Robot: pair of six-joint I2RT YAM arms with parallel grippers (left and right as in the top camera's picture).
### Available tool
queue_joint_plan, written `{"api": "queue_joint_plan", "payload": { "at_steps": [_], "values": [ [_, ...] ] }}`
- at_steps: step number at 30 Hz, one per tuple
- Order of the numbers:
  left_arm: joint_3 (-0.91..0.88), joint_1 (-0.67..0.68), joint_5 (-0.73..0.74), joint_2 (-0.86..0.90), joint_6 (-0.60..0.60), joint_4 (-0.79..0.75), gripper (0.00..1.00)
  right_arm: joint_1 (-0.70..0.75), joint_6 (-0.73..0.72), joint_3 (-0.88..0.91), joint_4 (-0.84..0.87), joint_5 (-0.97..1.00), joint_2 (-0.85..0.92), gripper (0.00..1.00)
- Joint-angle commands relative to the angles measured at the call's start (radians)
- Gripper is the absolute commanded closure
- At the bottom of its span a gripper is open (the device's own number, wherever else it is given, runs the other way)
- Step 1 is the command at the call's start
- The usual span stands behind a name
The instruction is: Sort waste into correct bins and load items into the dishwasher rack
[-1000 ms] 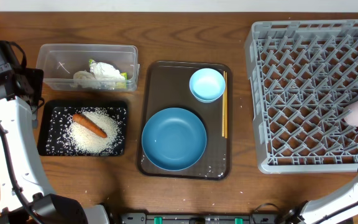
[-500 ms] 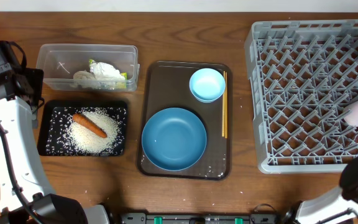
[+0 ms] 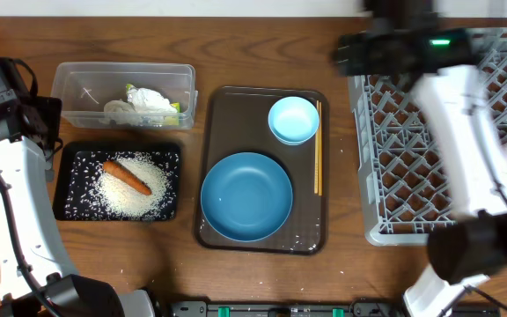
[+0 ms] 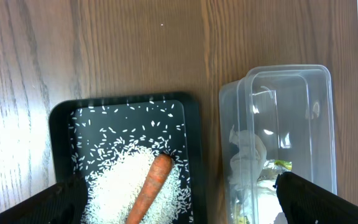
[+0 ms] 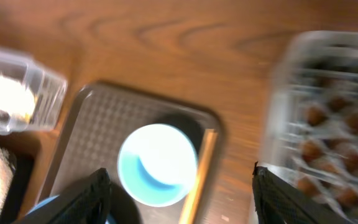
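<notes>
Wooden table [image 3: 236, 53]; left gripper [image 4: 180, 194] splayed, empty; right gripper [image 5: 179, 188] parted, empty, blurred.

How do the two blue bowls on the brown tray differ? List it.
The large bowl is much wider than the small bowl. The large bowl is deeper blue; the small bowl is pale. Both stand upright, empty, on the tray.

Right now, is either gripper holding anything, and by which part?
Nothing held: left gripper open over the black tray; right gripper open, empty, above the table by the grey rack's back left corner.
</notes>
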State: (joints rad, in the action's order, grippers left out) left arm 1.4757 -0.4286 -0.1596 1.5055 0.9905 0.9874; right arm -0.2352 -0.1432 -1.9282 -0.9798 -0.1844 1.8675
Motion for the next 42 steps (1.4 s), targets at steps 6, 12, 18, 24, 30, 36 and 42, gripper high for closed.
{"api": "queue_joint_plan", "payload": {
  "at_steps": [6, 12, 18, 24, 30, 36, 42],
  "values": [
    [0.0, -0.004, -0.005, 0.006, -0.005, 0.003, 0.01, -0.266, -0.078, 0.002, 0.079, 0.248, 0.202, 0.33],
    [0.0, -0.004, -0.005, 0.006, -0.005, 0.003, 0.01, -0.352, -0.113, 0.002, 0.102, 0.253, 0.32, 0.34],
    [0.0, -0.004, -0.005, 0.006, -0.005, 0.003, 0.01, -0.382, -0.174, 0.002, 0.094, 0.286, 0.393, 0.37],
    [0.0, -0.004, -0.005, 0.006, -0.005, 0.003, 0.01, -0.382, -0.266, 0.002, 0.044, 0.315, 0.424, 0.39],
    [0.0, -0.004, -0.005, 0.006, -0.005, 0.003, 0.01, -0.381, -0.285, 0.002, 0.014, 0.307, 0.459, 0.44],
    [0.0, -0.004, -0.005, 0.006, -0.005, 0.003, 0.01, -0.385, -0.306, 0.002, 0.01, 0.285, 0.502, 0.69],
    [0.0, -0.004, -0.005, 0.006, -0.005, 0.003, 0.01, -0.383, -0.305, -0.01, 0.005, 0.29, 0.475, 0.89]
  ]
}}
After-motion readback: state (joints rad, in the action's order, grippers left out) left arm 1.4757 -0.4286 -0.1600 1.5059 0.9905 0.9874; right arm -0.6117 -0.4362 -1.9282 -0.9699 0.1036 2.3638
